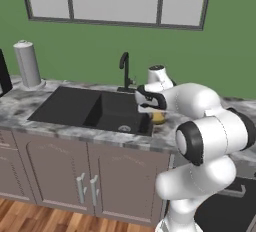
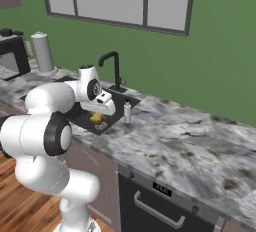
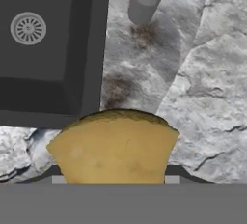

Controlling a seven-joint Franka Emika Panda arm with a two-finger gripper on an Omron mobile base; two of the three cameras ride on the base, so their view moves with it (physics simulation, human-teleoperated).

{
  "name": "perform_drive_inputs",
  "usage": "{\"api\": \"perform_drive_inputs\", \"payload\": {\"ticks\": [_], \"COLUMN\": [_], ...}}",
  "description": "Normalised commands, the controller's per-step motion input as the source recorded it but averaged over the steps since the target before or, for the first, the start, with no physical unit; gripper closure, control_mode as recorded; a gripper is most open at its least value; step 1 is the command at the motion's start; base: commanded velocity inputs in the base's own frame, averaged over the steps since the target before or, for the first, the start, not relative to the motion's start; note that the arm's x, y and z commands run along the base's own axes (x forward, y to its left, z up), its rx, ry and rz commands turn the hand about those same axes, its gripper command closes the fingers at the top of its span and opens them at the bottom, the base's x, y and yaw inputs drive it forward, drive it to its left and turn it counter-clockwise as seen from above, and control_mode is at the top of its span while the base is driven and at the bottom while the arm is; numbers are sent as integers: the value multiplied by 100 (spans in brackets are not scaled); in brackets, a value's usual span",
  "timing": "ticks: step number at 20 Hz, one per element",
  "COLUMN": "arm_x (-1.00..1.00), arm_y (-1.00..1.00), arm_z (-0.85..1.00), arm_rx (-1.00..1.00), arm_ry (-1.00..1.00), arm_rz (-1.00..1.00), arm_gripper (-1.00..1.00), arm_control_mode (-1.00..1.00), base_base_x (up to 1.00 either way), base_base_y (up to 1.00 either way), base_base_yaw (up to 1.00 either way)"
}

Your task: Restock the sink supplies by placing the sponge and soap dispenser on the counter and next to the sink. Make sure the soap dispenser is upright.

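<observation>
Tool (image 3: 115, 179) gripping lumpy yellow-orange sponge (image 3: 114, 148)

Porous matt sponge (image 3: 114, 148) – veined polished stone counter (image 3: 202, 88) – matt black sink (image 3: 48, 49)

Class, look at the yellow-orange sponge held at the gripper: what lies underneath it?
Below the sponge is marbled counter just beside the sink edge, near the upright soap dispenser. The patch of stone straight beneath the sponge is covered from sight.
</observation>
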Motion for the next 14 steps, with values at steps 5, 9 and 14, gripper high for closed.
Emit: {"api": "perform_drive_inputs", "payload": {"ticks": [5,9,14], "arm_x": [0,0,3], "arm_y": [-16,-3,-4], "arm_z": [-72,-55,-32], "arm_rx": [0,0,0], "arm_ry": [4,9,1], "arm_rz": [-18,0,-3], "arm_gripper": [100,100,100], "arm_control_mode": [-100,-100,-100], "base_base_x": [0,0,0], "base_base_y": [0,0,0], "base_base_yaw": [0,0,0]}}
